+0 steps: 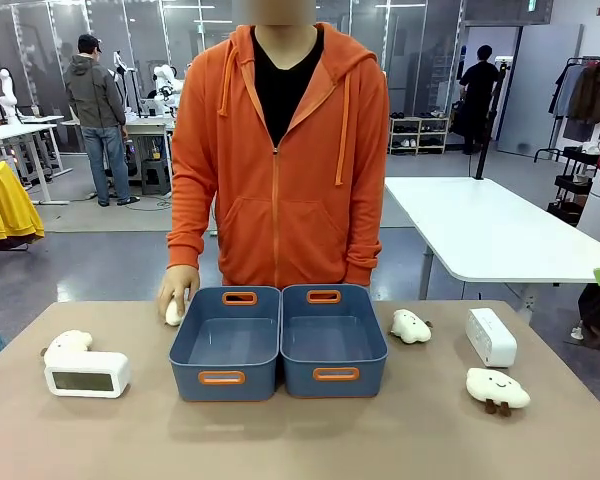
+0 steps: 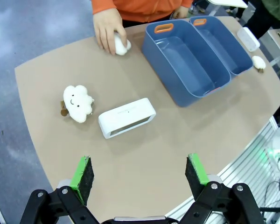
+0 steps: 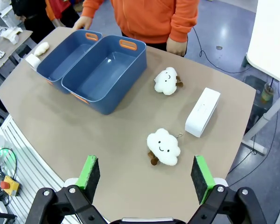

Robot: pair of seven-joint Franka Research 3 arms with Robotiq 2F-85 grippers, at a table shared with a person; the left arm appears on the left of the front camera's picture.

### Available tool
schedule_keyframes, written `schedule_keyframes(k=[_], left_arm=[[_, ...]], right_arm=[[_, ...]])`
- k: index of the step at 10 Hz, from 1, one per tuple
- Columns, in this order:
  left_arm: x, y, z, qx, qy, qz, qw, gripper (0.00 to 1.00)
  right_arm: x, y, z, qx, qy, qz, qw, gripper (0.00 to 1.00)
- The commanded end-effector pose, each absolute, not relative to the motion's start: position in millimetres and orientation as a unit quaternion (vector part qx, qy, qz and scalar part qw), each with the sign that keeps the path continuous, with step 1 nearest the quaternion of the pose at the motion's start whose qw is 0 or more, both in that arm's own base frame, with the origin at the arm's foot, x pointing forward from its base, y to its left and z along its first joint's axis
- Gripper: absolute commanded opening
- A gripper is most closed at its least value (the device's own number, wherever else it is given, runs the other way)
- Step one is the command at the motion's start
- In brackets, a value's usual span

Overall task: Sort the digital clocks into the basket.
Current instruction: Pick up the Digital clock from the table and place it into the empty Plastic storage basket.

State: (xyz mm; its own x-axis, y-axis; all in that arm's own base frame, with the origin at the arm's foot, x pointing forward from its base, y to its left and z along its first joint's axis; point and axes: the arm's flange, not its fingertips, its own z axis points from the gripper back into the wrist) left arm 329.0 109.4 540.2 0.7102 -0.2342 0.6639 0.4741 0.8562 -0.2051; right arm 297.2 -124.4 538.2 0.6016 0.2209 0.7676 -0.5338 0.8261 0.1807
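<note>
**Inspector:** Status of the clocks?
**Observer:** Both lie on the table point(image 1: 300, 440), outside the bins. The first clock point(image 1: 87, 378) sits at the robot's left with its LCD face toward the robot. A cloud plush point(image 1: 68, 343) is just behind it. The second clock point(image 1: 491, 337) sits at the right, between a far plush point(image 1: 410, 326) and a near plush point(image 1: 497, 389).

**Inspector:** The baskets?
**Observer:** The left basket point(image 1: 226, 340) and the right basket point(image 1: 333, 338) stand side by side at mid-table, walls touching. Both are empty.

**Inspector:** Grippers?
**Observer:** The left gripper point(image 2: 140, 171) hangs above the table's left end, jaws spread wide, holding nothing. The right gripper point(image 3: 147, 179) is the same above the right end, with nothing between its pads.

**Inspector:** The person?
**Observer:** The person's hand point(image 1: 177, 290) rests on a small white plush point(image 1: 175, 312) just left of the left basket. Whether the fingers actually grip it cannot be told.
</note>
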Motion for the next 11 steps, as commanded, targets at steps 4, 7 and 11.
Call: schedule_keyframes(k=[4, 7, 11], left_arm=[[329.6, 111.9, 543.8, -0.181, -0.32, -0.203, 0.908, 1.0], [329.6, 111.9, 543.8, -0.181, -0.32, -0.203, 0.908, 1.0], [329.6, 111.9, 543.8, -0.181, -0.32, -0.203, 0.908, 1.0]], right_arm=[[296.3, -125.1, 538.6, 0.196, -0.391, 0.223, 0.871, 1.0], [296.3, -125.1, 538.6, 0.196, -0.391, 0.223, 0.871, 1.0], [296.3, -125.1, 538.6, 0.196, -0.391, 0.223, 0.871, 1.0]])
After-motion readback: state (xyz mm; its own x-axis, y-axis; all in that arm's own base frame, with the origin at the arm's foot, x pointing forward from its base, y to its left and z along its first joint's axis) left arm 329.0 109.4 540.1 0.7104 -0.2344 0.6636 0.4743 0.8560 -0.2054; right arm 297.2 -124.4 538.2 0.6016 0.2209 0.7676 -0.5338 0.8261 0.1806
